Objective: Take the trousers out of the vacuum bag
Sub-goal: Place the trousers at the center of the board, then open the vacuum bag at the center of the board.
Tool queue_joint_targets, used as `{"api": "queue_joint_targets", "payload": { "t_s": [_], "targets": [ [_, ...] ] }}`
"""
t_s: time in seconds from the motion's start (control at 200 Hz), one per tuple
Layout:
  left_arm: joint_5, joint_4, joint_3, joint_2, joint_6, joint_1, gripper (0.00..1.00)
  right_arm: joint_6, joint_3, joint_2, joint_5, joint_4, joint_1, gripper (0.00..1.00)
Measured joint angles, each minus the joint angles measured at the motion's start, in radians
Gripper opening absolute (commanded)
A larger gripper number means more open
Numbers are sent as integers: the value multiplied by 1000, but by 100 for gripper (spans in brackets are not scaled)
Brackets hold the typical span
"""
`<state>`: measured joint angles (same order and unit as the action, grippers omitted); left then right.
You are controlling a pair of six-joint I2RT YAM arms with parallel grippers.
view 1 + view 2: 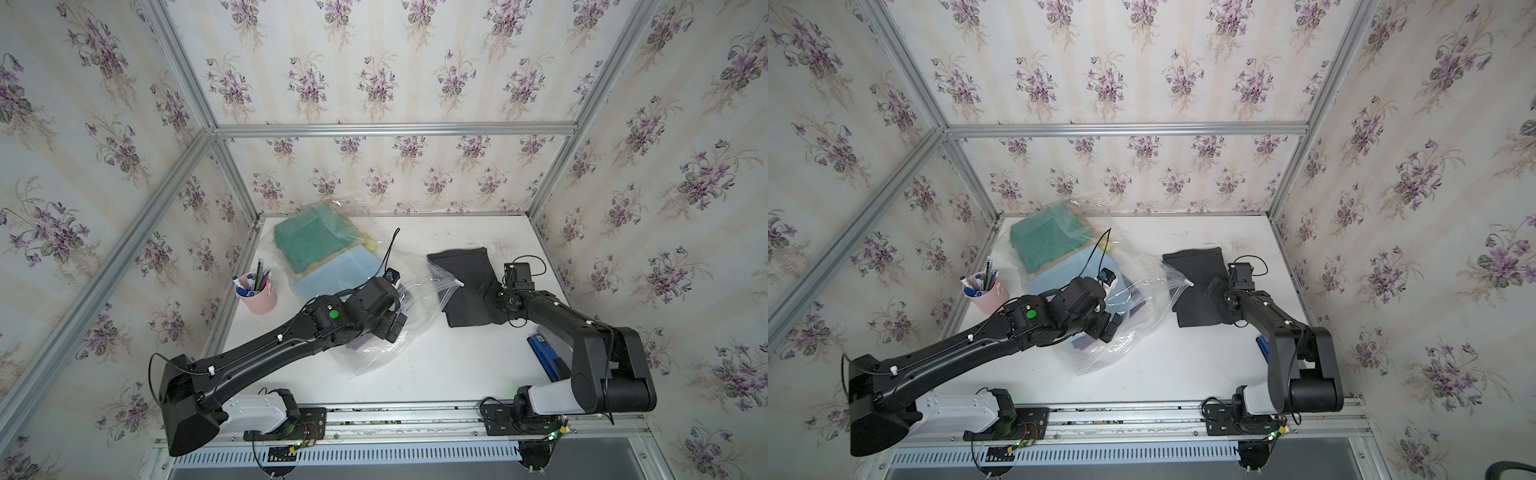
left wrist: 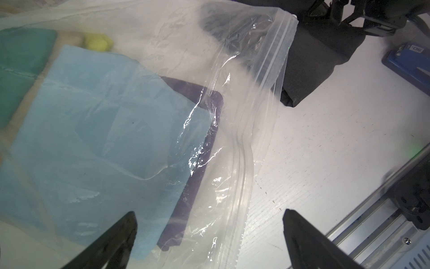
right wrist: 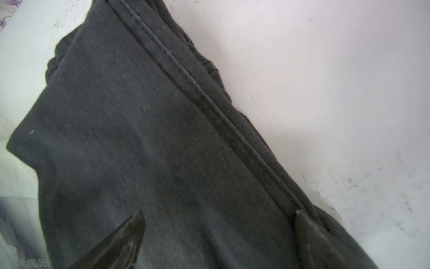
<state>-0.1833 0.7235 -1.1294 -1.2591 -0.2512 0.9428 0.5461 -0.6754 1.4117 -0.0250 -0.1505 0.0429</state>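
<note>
Folded dark grey cloth trousers are noted on the white table, outside the large clear crinkly plastic vacuum bag except where the bag's zip-seal corner overlaps one edge. Folded light blue trousers, a purple pair beneath them, and teal green trousers are seen inside the bag, with a little yellow cloth behind. The left end effector is spread wide above the bag's mouth, with nothing held. The right end effector is equally wide over the grey cloth, not closed on it. The garments are judged soft, light and limp, and the film slippery. A folded edge nearest the zip opening is judged best pinched while the bag is pinned. The table is scuffed. It is enclosed by floral-papered walls on aluminium framing, with a pink pen cup beside the bag.
</note>
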Motion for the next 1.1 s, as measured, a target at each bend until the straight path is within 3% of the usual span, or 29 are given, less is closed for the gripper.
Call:
{"api": "queue_joint_targets", "payload": {
  "t_s": [0.255,0.48,0.919,1.099],
  "targets": [
    [-8,2,-5,-36,13,4,100,4,8,-78,-24,-14,0,100],
    [-35,19,-33,-97,30,23,100,-8,8,-243,-67,-26,8,100],
    [-111,16,-174,-347,10,85,100,34,113,-530,-329,15,44,95],
    [-157,16,-227,-432,-31,85,81,64,185,-616,-419,41,55,94]
  ]
}}
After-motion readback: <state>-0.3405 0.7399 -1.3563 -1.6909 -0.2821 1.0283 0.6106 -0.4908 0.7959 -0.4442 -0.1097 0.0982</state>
